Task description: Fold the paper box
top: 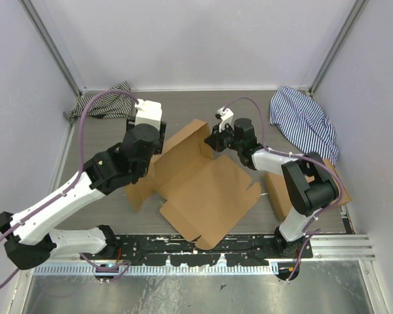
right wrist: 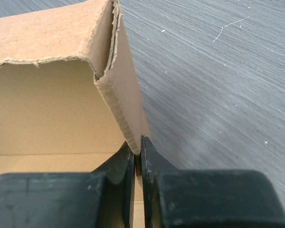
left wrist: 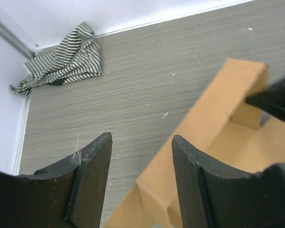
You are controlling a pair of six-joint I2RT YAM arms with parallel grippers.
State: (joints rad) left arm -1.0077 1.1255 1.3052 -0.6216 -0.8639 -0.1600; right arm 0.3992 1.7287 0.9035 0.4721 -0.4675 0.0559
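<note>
**Desk:** What sits nearest you?

**Operator:** At 6 o'clock I have the slotted rail (top: 340, 243) that carries both arm bases. Just beyond it lies the paper box (top: 206, 190), brown cardboard, about the middle of the tabletop (top: 183, 104). Its near panel lies flat, one corner pointing toward 6 o'clock. Its far part is folded up.

**Desk:** Anything beside it?

**Operator:** A stack of flat cardboard (top: 275, 203) at 4 o'clock, near the box's edge and partly under my right arm (top: 308, 186).

**Desk:** And your right fingers?

**Operator:** My right fingers (right wrist: 154, 166) are closed on the box. They pinch the edge of an upright wall at the box's 1 o'clock corner. On the wrist camera the corrugated edge runs straight down into the pinch.

**Desk:** The left?

**Operator:** My left fingers (left wrist: 92, 175) stand apart and hold nothing. They hang at the box's 10 o'clock side. The raised wall slants across that wrist view, and its lower end shows in the gap, close by the right-hand finger. I cannot tell whether it touches that finger. From overhead those fingers are hidden under my left arm (top: 105, 170).

**Desk:** Farther back?

**Operator:** A dark striped cloth (top: 101, 104) is bunched in the 11 o'clock corner. A blue striped cloth (top: 304, 121) lies at 1 o'clock. Both are well apart from the box.
</note>
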